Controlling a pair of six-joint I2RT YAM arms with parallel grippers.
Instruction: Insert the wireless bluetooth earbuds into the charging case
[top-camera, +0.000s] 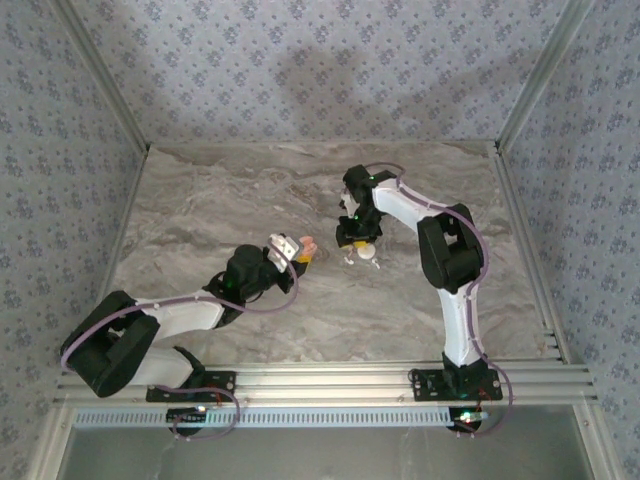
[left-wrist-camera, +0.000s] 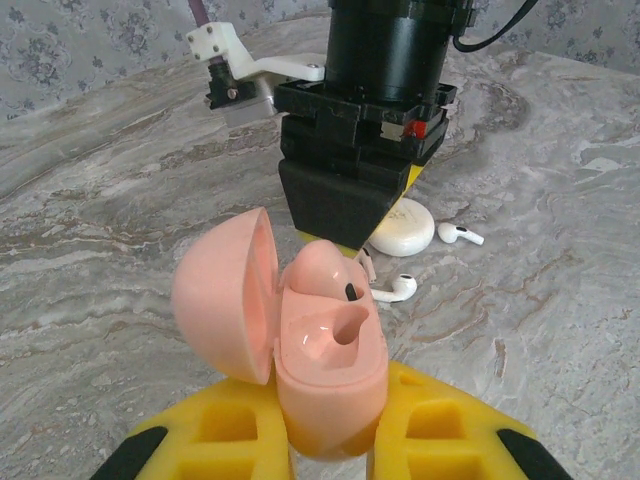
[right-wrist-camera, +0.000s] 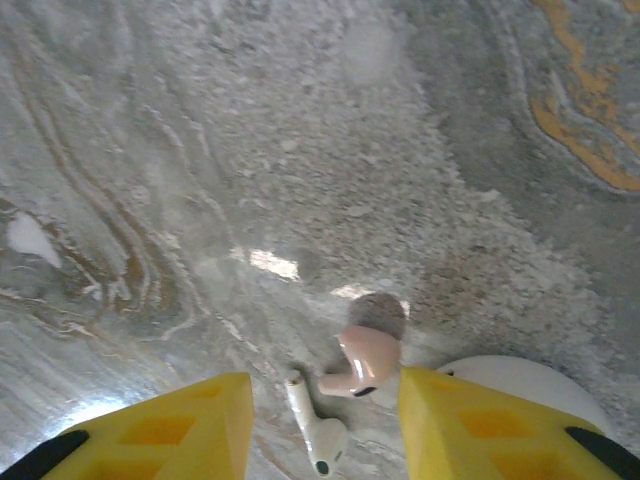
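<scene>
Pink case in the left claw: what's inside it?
The charging case stands open in the left claw. Its near socket looks empty; a pink lump behind, perhaps an earbud, hides the far one. The claw's yellow fingers cover its base.

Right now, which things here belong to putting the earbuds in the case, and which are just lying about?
For the job: open pink case, clamped in the left gripper; small pink piece between the right gripper's open fingers, likely an earbud.
Lying about: white earbud; second white earbud; white round disc next to the earbuds; its use is unclear.
</scene>
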